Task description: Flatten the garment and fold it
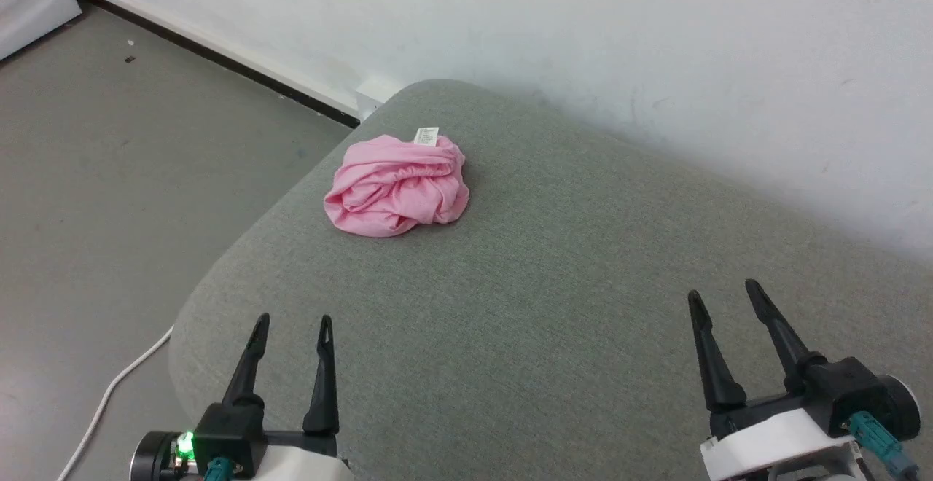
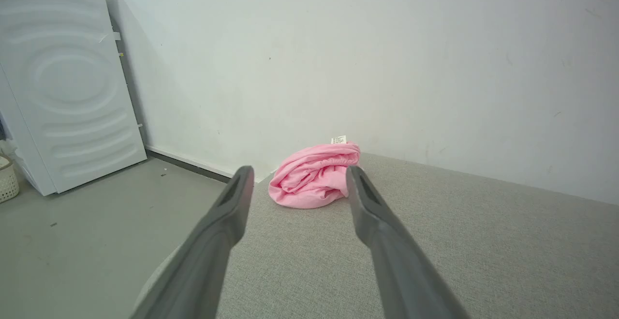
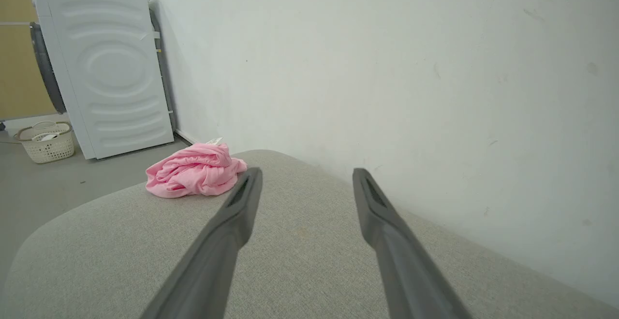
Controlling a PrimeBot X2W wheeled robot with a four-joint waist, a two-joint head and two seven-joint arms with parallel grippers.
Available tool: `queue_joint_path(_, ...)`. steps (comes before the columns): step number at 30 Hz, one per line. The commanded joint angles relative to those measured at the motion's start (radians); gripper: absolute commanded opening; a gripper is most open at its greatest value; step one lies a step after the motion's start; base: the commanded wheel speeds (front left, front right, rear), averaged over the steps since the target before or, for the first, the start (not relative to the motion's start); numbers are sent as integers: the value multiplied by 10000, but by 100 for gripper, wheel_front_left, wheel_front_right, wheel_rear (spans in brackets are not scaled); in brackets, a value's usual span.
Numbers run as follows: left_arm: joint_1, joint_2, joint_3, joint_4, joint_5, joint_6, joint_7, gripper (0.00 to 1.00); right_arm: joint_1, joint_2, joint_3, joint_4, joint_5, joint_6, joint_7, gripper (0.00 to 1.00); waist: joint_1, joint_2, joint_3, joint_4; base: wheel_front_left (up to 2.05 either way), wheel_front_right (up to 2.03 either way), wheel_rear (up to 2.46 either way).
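Garment point(image 1: 397, 186), bunched, well ahead of left tool point(image 1: 294, 318), farther from right tool point(image 1: 722, 290), both empty, fingers apart: best pinched at outer edges, then spread.

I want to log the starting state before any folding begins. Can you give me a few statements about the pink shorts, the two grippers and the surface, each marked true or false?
1. The garment lies bunched up on the grey padded surface. True.
2. The right gripper is open and empty. True.
3. The left gripper is shut on the garment. False: it is open, holds nothing and is apart from the garment.
4. The white care label shows at the garment's far edge. True.
5. The garment lies on the robot's right side. False: it lies toward the robot's left, nearer the left gripper.
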Motion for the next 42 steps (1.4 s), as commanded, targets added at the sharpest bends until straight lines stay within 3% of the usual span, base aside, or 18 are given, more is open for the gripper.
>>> queue_joint_path(1, 142, -47, -41, -88, -82, 88, -126, 100, 113, 36, 3, 24, 83, -19, -112, 100, 0, 0, -3, 128, 0, 0, 0)
queue_joint_path(10, 206, -51, -105, -139, -124, 134, -310, 100, 167, 40, 14, 56, 100, -21, -297, 100, 0, 0, -14, 531, 0, 0, 0)
queue_joint_path(24, 121, -47, -87, -62, -237, 123, -310, 100, 87, 40, -43, 50, 13, -21, -297, 100, 0, 0, 178, 376, 0, 0, 0)
queue_joint_path(33, -1291, 483, 186, 923, -742, -677, -188, 100, -257, 40, -110, -221, -462, -21, -297, 100, 0, 0, 1134, -311, 0, 0, 0)
queue_joint_path(42, -4029, 1751, 125, 3006, -1648, -1504, 2578, 100, -729, 40, -137, -634, -986, -21, -297, 100, 0, 0, 2525, -1526, 0, 0, 0)
